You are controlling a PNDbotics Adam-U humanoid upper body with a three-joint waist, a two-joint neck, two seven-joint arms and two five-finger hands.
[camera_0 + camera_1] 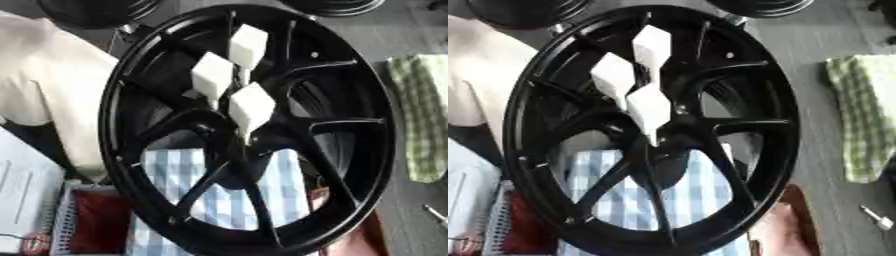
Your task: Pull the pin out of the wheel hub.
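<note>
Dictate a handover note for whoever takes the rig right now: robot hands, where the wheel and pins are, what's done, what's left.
Robot hands: neither is in view.
Black wheel hub fills the view, with a blue checked cloth visible through its spokes.
Three white pins stand clustered at its centre, all seemingly still seated.
Green checked towel lies to the right.
Done: nothing visible. Left: reach in, grasp a pin, pull it out.
</note>
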